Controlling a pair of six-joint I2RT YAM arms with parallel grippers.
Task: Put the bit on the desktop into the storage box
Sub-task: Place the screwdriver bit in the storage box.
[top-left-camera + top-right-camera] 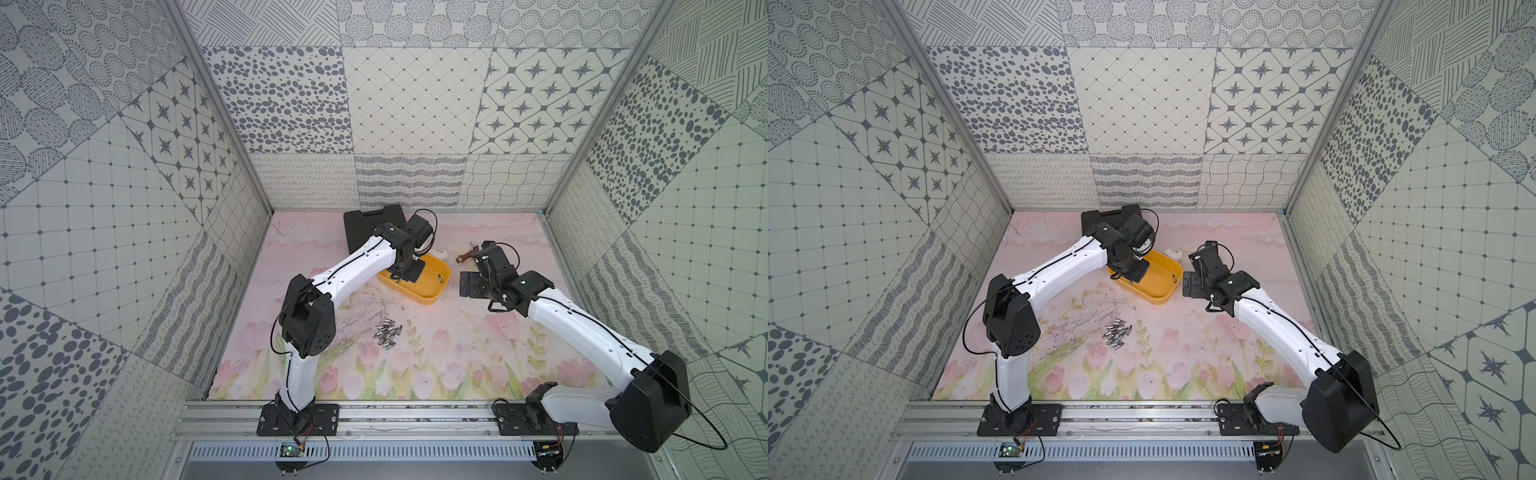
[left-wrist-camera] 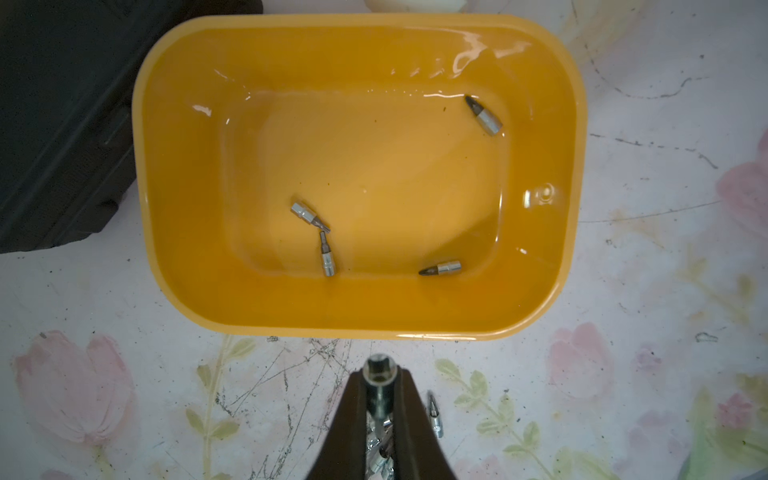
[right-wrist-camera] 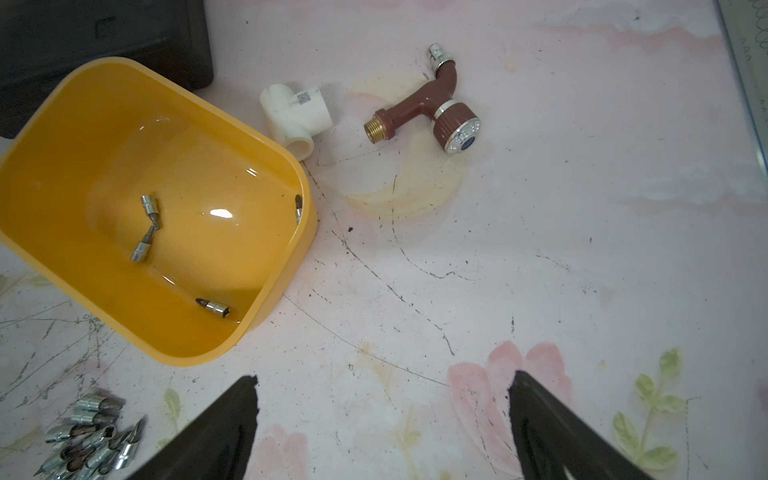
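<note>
Now left tool [image 2: 380, 384] pinching bit [image 2: 376, 368] near storage box [image 2: 415, 331]; right tool [image 3: 383, 379] spread wide, empty.

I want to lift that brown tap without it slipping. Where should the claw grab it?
Best guess: grab the brown tap by its straight middle tube, between the brass thread and the fat knob. Come straight down from above, since it lies flat on the table. The tube is the thin, even part; the knob looks too wide and round, and the spout bends.
</note>
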